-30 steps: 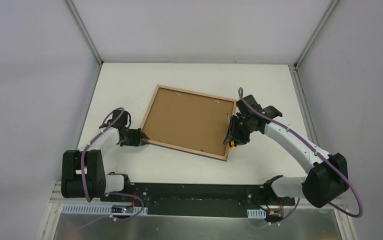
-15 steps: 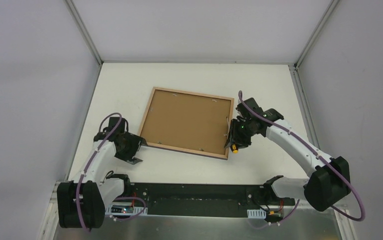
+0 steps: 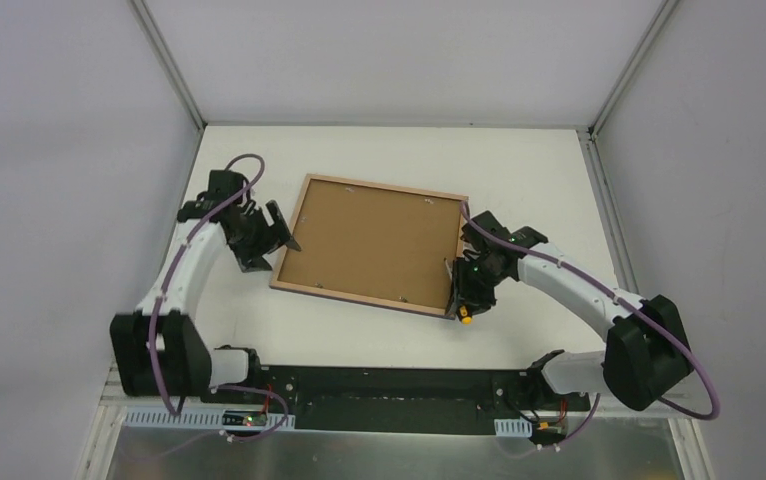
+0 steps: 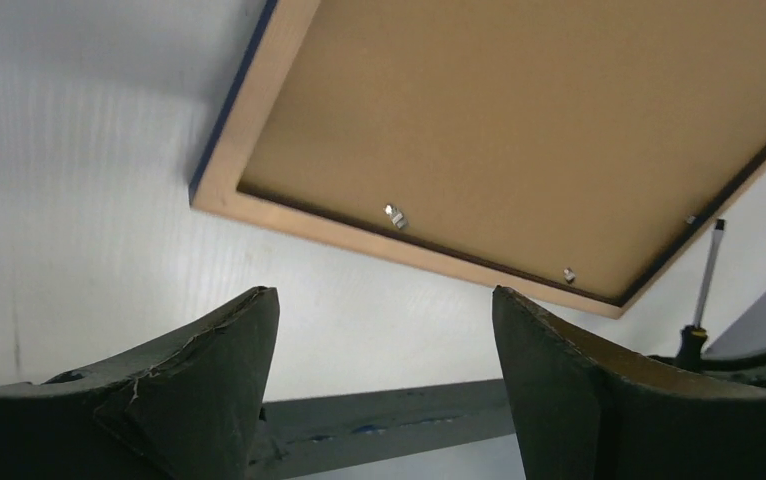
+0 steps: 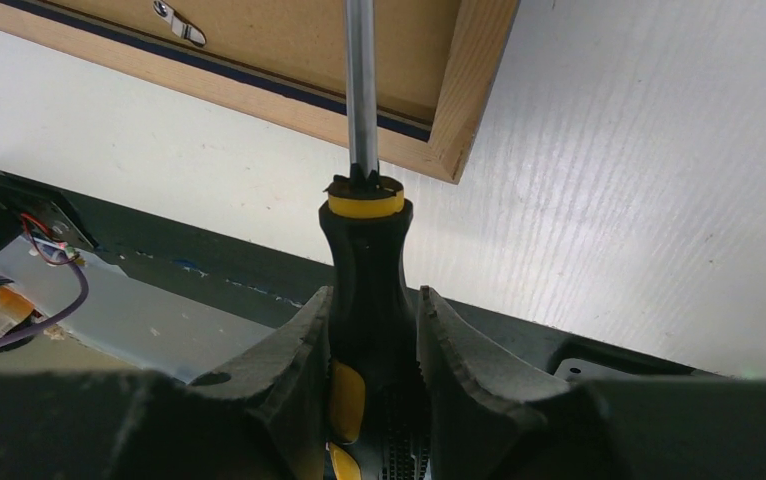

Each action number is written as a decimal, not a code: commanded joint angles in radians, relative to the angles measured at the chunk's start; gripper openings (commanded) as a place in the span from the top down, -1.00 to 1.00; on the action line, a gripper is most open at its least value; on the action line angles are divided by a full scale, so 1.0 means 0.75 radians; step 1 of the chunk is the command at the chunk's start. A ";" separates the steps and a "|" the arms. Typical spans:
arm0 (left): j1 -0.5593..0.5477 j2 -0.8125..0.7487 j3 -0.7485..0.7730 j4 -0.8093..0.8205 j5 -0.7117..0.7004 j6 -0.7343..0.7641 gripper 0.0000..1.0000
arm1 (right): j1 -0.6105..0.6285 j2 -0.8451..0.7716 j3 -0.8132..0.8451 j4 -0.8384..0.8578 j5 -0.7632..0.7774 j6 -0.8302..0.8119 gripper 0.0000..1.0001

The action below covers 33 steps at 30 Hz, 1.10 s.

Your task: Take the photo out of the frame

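The frame (image 3: pixel 384 186) lies back up on the white table, its light wood rim (image 4: pixel 259 130) around a brown backing board (image 3: pixel 374 245) held by small metal clips (image 4: pixel 395 215). The photo is hidden under that board. My left gripper (image 3: pixel 281 230) hovers open and empty at the frame's left edge; in the left wrist view its fingers (image 4: pixel 219 360) stand wide apart over bare table. My right gripper (image 3: pixel 469 285) is shut on a black and yellow screwdriver (image 5: pixel 369 260). The steel shaft (image 5: pixel 361 90) reaches over the frame's near right corner (image 5: pixel 469 90).
The black base rail (image 3: pixel 389 385) runs along the table's near edge. Grey walls and metal posts (image 3: pixel 169 65) enclose the table on three sides. Another clip (image 5: pixel 181 25) shows inside the near rim.
My left gripper has opened and swung from the frame's near left corner up to its left edge. The frame has shifted slightly. The right gripper has drawn the screwdriver towards the near right corner.
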 commanded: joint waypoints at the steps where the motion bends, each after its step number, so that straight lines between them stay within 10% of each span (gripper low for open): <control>1: -0.007 0.317 0.161 -0.014 -0.045 0.317 -0.59 | 0.034 0.039 -0.003 0.046 -0.009 0.017 1.00; 16: -0.007 0.750 0.243 0.156 -0.006 0.319 -0.37 | 0.049 -0.012 -0.066 0.057 0.057 0.108 1.00; 26: -0.009 0.706 0.101 0.209 -0.025 0.192 0.24 | 0.060 -0.139 -0.171 0.056 0.130 0.213 1.00; 33: -0.013 0.715 0.087 0.220 -0.004 0.183 0.10 | 0.063 -0.107 -0.166 -0.001 0.216 0.243 1.00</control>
